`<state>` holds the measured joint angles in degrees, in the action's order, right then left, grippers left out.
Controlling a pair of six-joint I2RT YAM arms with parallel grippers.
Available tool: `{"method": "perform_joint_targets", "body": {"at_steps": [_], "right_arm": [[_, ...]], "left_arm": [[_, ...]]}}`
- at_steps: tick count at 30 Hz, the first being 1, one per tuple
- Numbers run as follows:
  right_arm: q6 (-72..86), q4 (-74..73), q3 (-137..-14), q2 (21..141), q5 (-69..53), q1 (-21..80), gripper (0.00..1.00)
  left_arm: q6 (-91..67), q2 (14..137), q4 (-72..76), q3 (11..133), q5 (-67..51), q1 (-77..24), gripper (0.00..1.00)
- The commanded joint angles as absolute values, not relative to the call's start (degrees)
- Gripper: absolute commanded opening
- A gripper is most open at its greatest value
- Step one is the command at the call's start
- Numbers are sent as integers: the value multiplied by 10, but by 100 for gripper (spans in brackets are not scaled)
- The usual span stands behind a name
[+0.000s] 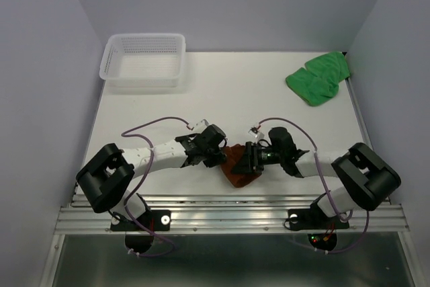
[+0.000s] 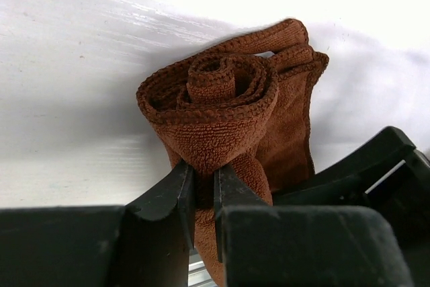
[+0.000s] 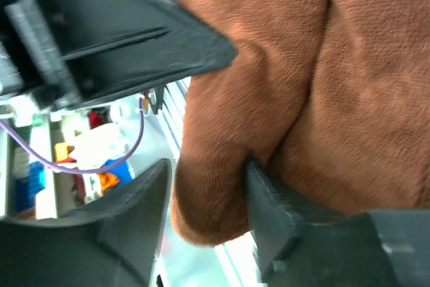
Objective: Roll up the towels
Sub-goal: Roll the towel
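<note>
A brown towel [image 1: 238, 166], partly rolled into a spiral, lies between my two grippers near the table's front edge. In the left wrist view the roll's end [image 2: 222, 99] faces the camera. My left gripper [image 1: 216, 156] [image 2: 203, 186] is shut on the towel's lower fold. My right gripper [image 1: 252, 157] [image 3: 208, 193] is at the towel's right side. Its jaws stand apart around a rounded fold of the brown towel [image 3: 269, 99], and the right finger presses into a crease. A crumpled green towel [image 1: 319, 78] lies at the far right of the table.
A white plastic basket [image 1: 144, 36] stands at the back left of the white table [image 1: 235, 99]. The table's metal front rail [image 1: 228, 216] runs just below the grippers. The walls close in on both sides.
</note>
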<state>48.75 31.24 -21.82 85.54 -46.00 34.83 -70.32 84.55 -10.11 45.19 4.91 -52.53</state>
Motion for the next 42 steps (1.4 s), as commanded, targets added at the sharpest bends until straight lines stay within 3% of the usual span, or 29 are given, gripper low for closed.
{"method": "perform_joint_targets", "body": {"at_steps": [1,8,13,18,29,39,42], "right_arm": [[372,116,-268,739,-395,349,67],[269,-55,-333,594,-264,373,73],[246,-111,-360,558,-185,461,73],[240,-92,-373,612,-128,545,72],[234,-96,-373,703,-51,586,68],[278,-195,-417,820,157,678,63],[320,-227,-438,864,223,706,56]], "left_arm": [[-695,859,-136,470,76,-525,6],[-692,869,-147,484,76,-526,5],[-695,872,-153,490,77,-530,5],[-699,875,-159,494,76,-533,5],[-705,866,-156,490,76,-534,5],[-713,849,-158,482,80,-534,21],[-717,849,-163,480,83,-534,24]]}}
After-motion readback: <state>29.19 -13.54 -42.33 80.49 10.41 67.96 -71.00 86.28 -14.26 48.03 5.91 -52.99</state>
